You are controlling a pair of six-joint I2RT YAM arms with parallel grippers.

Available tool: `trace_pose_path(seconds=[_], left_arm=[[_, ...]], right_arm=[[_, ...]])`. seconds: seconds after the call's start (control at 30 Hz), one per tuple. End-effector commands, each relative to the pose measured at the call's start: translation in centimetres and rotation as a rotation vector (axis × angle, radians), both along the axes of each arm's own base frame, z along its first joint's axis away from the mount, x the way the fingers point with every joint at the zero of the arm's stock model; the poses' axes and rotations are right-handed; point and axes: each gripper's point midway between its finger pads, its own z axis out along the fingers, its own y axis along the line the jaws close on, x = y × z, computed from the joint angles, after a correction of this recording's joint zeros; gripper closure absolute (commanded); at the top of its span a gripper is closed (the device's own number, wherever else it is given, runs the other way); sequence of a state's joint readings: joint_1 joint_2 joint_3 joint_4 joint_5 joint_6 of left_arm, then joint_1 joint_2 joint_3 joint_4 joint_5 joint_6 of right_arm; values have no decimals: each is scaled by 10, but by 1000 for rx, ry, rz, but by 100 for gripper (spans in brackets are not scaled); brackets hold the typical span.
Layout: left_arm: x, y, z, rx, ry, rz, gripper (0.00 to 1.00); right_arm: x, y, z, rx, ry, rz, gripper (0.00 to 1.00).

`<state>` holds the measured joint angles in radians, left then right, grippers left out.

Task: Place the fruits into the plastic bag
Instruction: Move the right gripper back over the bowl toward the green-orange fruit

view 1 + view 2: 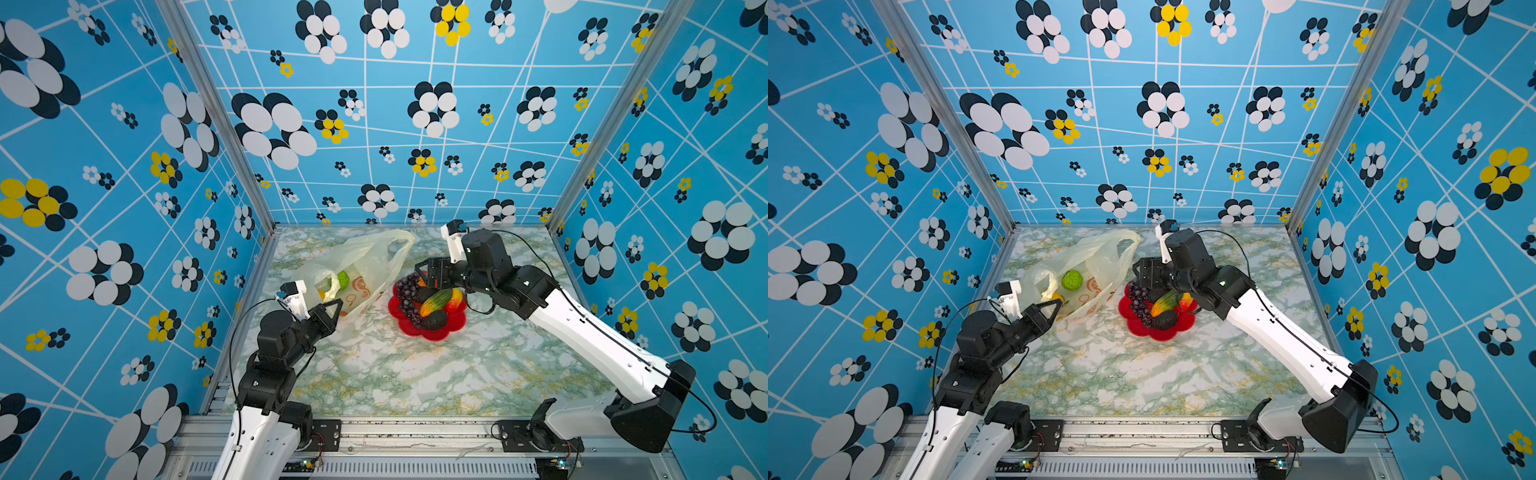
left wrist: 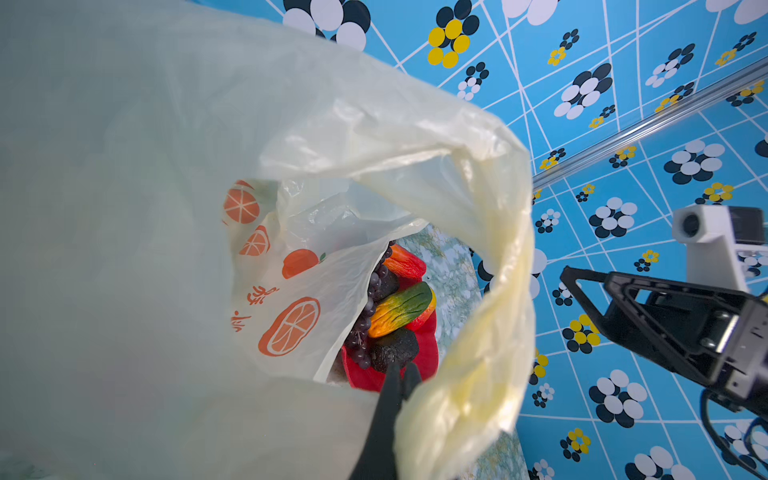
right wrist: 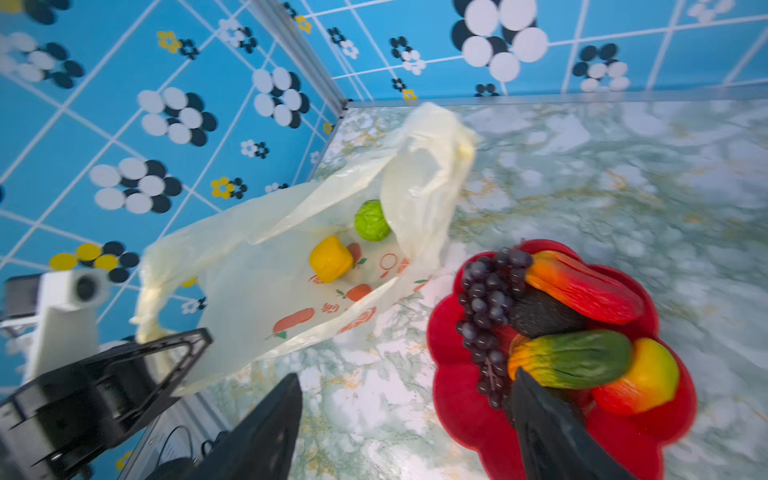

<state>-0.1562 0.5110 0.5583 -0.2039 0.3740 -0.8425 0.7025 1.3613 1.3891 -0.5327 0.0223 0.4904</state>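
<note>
Walls (image 1: 124, 166) of blue flowered print close in three sides of the marbled counter (image 1: 395, 374), and both arms reach in from its near edge. Between the claws lie two containers, just beside each other: the plastic bag (image 1: 365, 253) toward the left and a red flower-shaped dish (image 1: 455, 327) toward the right. The bag's upper sheet and one loose loop handle droop over its far side, partly screening the mouth from the dish, and in the left wrist view the film fills most of the picture. Two pieces sit inside the bag: one bumpy green ball (image 3: 371, 220) and one yellow pepper-like piece (image 3: 330, 259), apart from each other on the printed lower sheet. Six pieces are heaped on the dish: one dark grape bunch (image 3: 486, 299), two avocados (image 1: 435, 321), one cucumber (image 3: 582, 357) lying across the top, and two red-orange pieces (image 3: 590, 291). The left claw (image 1: 338, 304) is pressed fully together on the bag's near rim, holding the mouth up off the counter. The right claw (image 3: 407, 374) hangs over the dish's edge with its fingers spread wide and nothing between them; one finger (image 3: 548, 424) stands in front of the cucumber's orange end in the right wrist view.
</note>
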Motion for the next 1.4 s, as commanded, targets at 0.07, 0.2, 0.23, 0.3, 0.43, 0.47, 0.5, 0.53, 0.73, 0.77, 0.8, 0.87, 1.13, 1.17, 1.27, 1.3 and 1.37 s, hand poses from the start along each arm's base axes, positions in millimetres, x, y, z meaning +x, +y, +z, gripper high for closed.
trace_pose_path(seconds=[0.07, 0.2, 0.23, 0.3, 0.43, 0.47, 0.5, 0.53, 0.73, 0.77, 0.8, 0.87, 1.13, 1.17, 1.27, 1.3, 1.37], left_arm=[[0, 4, 10, 5, -33, 14, 100], [-1, 3, 9, 8, -31, 12, 100], [-1, 4, 9, 9, -31, 14, 100], [-1, 4, 8, 10, -27, 17, 100], [-2, 6, 10, 12, -31, 22, 100], [-3, 6, 10, 13, -32, 22, 100], [-3, 6, 10, 14, -32, 25, 100], [-3, 6, 9, 15, -31, 26, 100], [-5, 8, 9, 20, -32, 32, 100], [-4, 8, 8, 20, -30, 32, 100], [-4, 8, 8, 20, -29, 33, 100], [-3, 8, 8, 19, -28, 33, 100], [1, 5, 5, 11, -19, 24, 100], [0, 5, 5, 12, -21, 24, 100], [0, 6, 4, 14, -21, 25, 100], [0, 6, 4, 14, -19, 24, 100], [0, 6, 4, 13, -19, 25, 100]], right_arm=[[1, -38, -52, -89, 135, -99, 19], [5, -29, -76, -121, 218, -66, 18], [7, -25, -81, -125, 236, -57, 18], [13, -16, -91, -133, 268, -40, 17], [25, 0, -102, -128, 299, -17, 16], [28, 3, -104, -125, 303, -12, 16], [32, 8, -105, -119, 306, -6, 15], [34, 10, -107, -119, 312, -2, 15], [40, 12, -114, -137, 320, -13, 15], [41, 9, -115, -148, 317, -24, 15], [41, 4, -117, -168, 317, -40, 15], [40, -6, -120, -212, 315, -69, 15], [36, -49, -135, -332, 323, -175, 19], [36, -54, -137, -341, 328, -184, 20], [34, -64, -144, -353, 346, -204, 23], [34, -67, -146, -356, 351, -210, 24], [33, -71, -151, -367, 359, -215, 26]])
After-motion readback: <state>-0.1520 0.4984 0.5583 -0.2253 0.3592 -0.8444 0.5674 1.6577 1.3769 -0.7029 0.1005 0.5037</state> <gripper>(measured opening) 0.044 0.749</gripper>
